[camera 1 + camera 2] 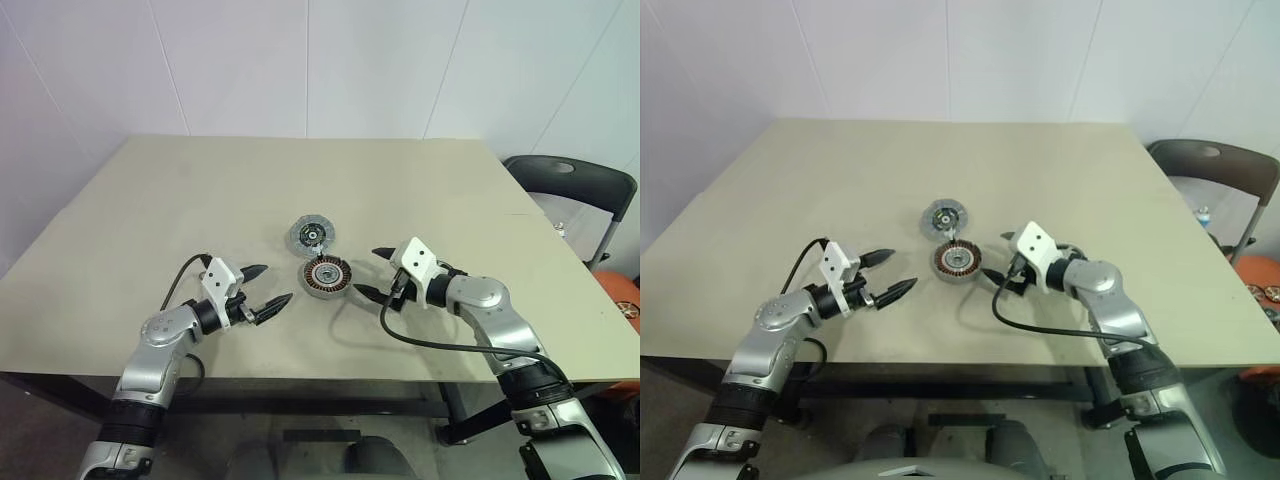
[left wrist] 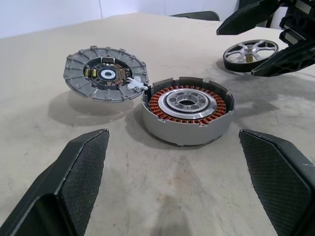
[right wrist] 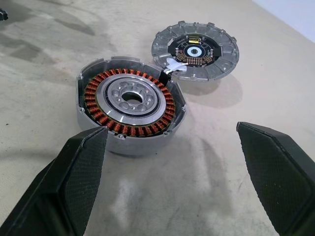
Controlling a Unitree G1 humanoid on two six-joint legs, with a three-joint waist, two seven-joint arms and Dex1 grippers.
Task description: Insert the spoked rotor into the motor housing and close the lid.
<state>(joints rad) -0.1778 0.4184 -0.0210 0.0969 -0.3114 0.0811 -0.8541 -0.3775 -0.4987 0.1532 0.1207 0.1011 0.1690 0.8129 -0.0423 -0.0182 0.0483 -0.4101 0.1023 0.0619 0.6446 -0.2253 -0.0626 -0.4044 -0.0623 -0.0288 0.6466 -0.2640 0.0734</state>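
The motor housing [image 1: 327,276], a grey cup ringed inside with copper coils, sits open at the table's middle. Its lid [image 1: 312,234], a ribbed grey disc with a green and black centre, lies just behind it, inner face up, joined to it by a small white connector [image 2: 135,83]. The spoked rotor [image 2: 251,54], a dark wheel with silvery spokes, lies on the table past the housing, beside my right gripper's fingers [image 2: 246,17]. My left gripper [image 1: 278,282] hovers open left of the housing. My right gripper [image 1: 366,271] hovers open right of it. Neither holds anything.
The beige table [image 1: 200,200] has free room on every side of the parts. A dark chair [image 1: 570,180] stands off the table's right edge, with an orange object [image 1: 625,295] below it. A white wall lies behind.
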